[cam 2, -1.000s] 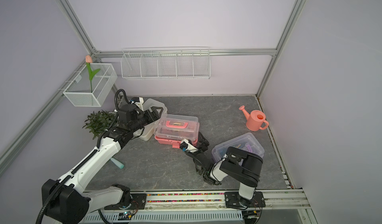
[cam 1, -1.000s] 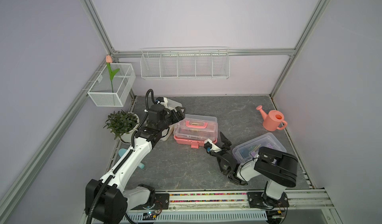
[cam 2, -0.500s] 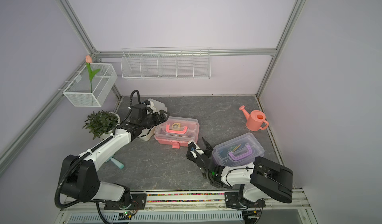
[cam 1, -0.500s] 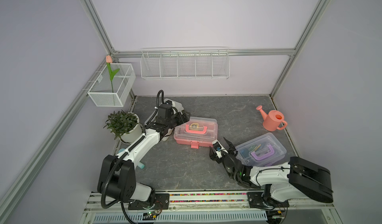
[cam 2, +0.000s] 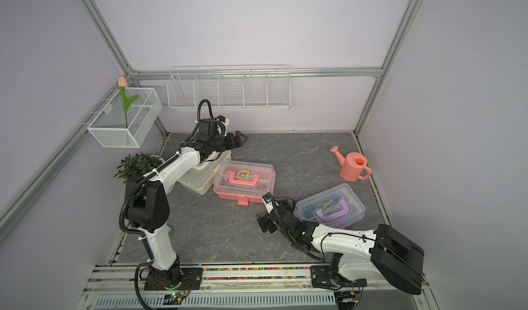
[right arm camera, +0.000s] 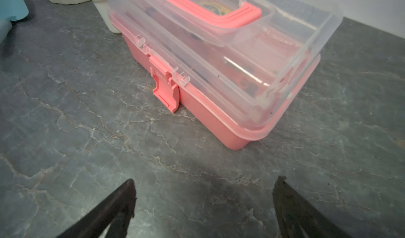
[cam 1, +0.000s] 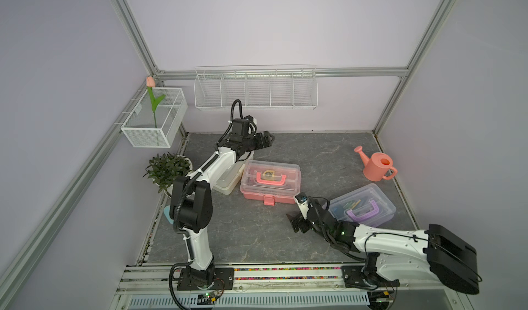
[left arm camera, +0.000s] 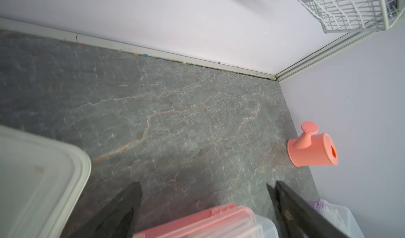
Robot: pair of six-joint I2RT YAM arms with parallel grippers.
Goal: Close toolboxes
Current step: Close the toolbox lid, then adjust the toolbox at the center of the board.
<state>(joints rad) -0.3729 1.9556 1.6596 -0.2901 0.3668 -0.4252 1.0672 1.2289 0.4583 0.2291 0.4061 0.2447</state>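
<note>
Pink is the box to mind now. The pink box [cam 1: 270, 184] sits near the middle of the desk [cam 1: 314, 151] with its clear lid [right arm camera: 230, 57] down. Its latch [right arm camera: 166, 90] hangs loose at the front and does not look snapped shut. The purple box [cam 1: 363, 210] lies at 4 o'clock, lid down too. The white box [cam 1: 228, 185] is at 9 o'clock, partly under the left arm [cam 1: 217, 165], so I cannot tell if it is shut.

The right jaws are wide apart and hold nothing. They are low over the desk, at 5 o'clock from the pink box, and they face the latch. The left jaws are apart and empty too, up at 11 o'clock, past the white box.

I think the job now is to snap the pink latch. To do it well, come in low and straight at the flap. Lift it from below and press it flat onto the lid's edge until it catches. The box looks light and may slide, so push gently, or let the left arm hold the far side.
</note>
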